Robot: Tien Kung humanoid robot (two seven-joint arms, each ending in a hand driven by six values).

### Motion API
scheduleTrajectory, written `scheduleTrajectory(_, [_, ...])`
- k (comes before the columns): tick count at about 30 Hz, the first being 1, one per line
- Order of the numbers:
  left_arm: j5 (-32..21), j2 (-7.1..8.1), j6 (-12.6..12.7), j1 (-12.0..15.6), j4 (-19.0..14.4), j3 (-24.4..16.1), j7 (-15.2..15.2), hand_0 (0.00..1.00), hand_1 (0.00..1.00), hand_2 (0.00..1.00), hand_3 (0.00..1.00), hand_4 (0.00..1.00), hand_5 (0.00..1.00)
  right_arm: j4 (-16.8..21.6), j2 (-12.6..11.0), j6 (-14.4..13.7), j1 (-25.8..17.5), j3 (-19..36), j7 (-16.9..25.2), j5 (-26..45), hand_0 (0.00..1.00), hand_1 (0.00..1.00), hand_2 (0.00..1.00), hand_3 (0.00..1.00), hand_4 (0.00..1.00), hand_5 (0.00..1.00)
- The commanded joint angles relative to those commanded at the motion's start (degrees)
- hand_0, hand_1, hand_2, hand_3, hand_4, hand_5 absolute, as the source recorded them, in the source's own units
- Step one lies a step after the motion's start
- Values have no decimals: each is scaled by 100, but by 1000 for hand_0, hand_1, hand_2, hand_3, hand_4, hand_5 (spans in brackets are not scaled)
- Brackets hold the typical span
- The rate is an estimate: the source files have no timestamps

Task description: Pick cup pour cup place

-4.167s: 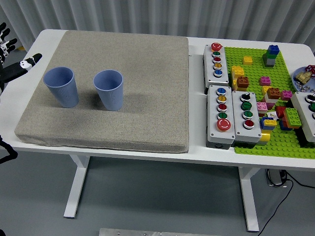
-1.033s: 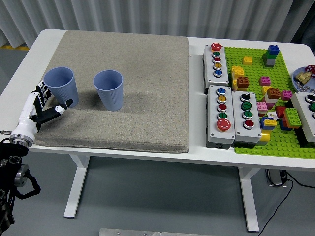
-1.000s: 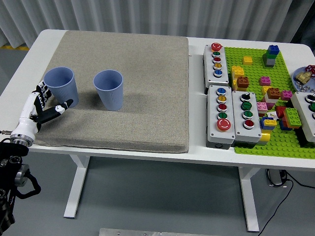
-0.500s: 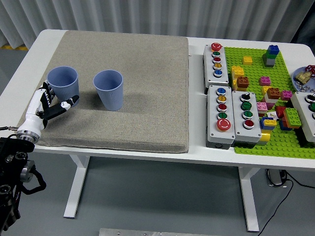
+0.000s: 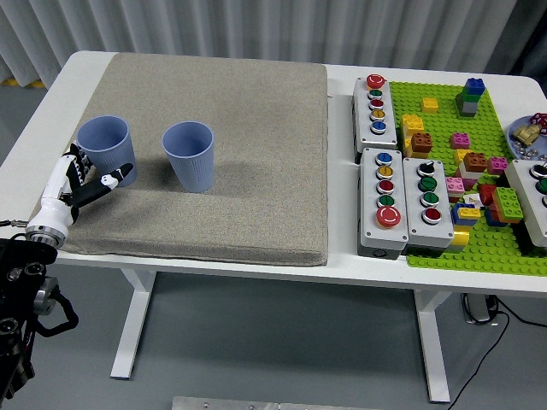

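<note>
Two blue paper cups stand upright on a grey mat [image 5: 248, 162]. The left cup [image 5: 104, 139] is near the mat's left edge and the right cup [image 5: 190, 152] stands about a hand's width to its right. My left hand [image 5: 92, 176] reaches in from the lower left and is open around the left cup's lower part, with its fingers [image 5: 72, 165] on the cup's left side and the thumb across its front. The cup rests on the mat. My right hand is out of view.
To the right of the mat lie four grey button boxes [image 5: 378, 107] [image 5: 385, 202] [image 5: 427, 202]. A green baseplate [image 5: 444, 132] with several toy bricks lies among them. A small bowl [image 5: 530, 137] sits at the right edge.
My left hand came in from the far left edge to the left cup and is open around its base. The cup was nudged slightly right, then settled back.
</note>
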Motion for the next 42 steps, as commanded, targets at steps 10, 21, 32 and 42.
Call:
scheduleTrajectory(10, [32,-21,3,-69,79,12,1,973,966,998,998,928,240,0,1,4,-12,8,5,-4,747,698,752,607,112,281])
scheduleTrajectory(21, [60,-35,7,-224,209,4,12,973,966,998,998,934,270,0,-2,14,0,25,2,-42,747,698,752,607,113,279])
scheduleTrajectory(32, [184,-31,3,-365,308,-95,16,973,965,998,998,932,277,0,-11,29,19,18,7,-27,747,699,752,608,114,280])
scheduleTrajectory(42, [190,-61,-11,-409,344,-61,24,972,964,998,998,931,287,0,-17,39,51,8,3,-9,747,699,752,607,115,280])
